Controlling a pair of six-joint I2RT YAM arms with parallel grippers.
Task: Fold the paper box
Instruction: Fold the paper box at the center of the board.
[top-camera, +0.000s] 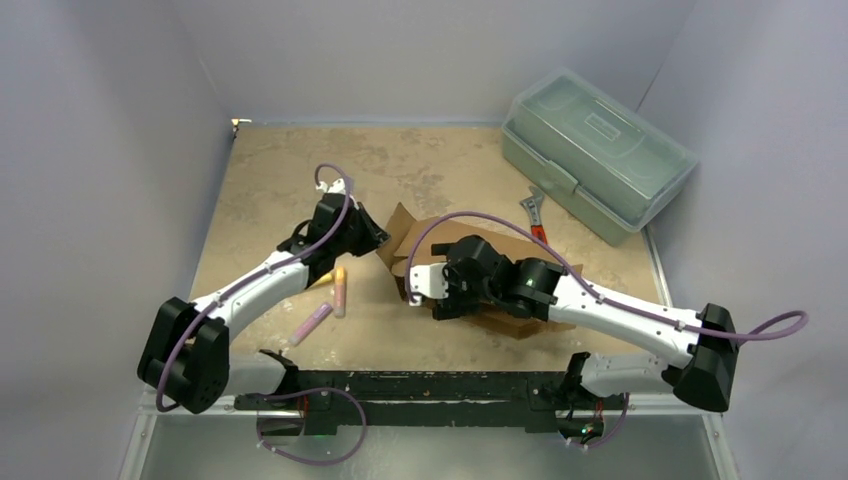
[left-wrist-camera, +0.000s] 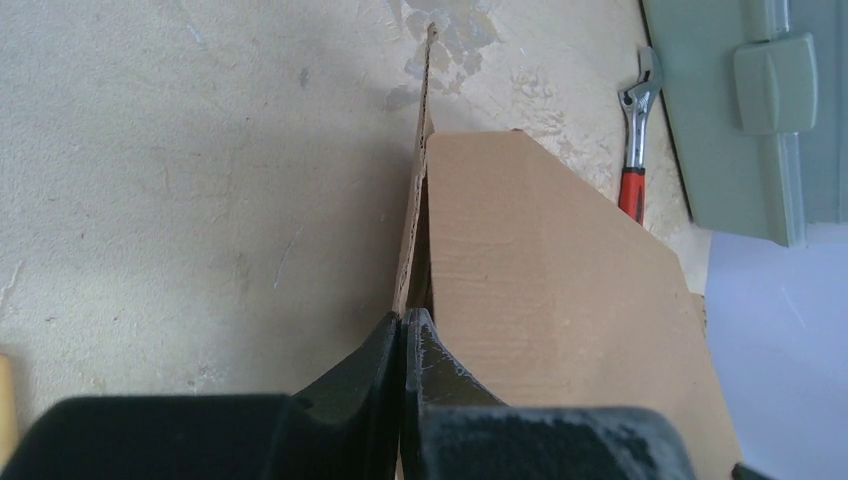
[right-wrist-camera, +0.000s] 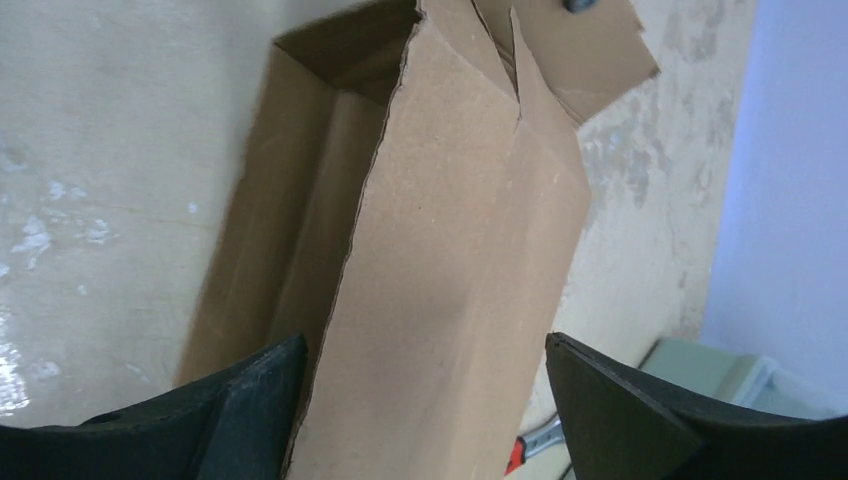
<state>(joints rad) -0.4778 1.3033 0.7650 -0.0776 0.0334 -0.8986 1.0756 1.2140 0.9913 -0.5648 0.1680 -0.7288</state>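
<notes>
Centrally on the worktop (top-camera: 420, 160) sits the partly folded box (top-camera: 405, 240), between the two arms, with a wrench (top-camera: 535, 215) and a toolbox (top-camera: 595, 155) behind it to the right. The left tool (left-wrist-camera: 403, 322) is pressed together on the thin edge of an upright flap at the box's left end, pinching it. The right tool (right-wrist-camera: 425, 345) is spread wide over the box, straddling a raised cardboard panel without visibly touching it.
</notes>
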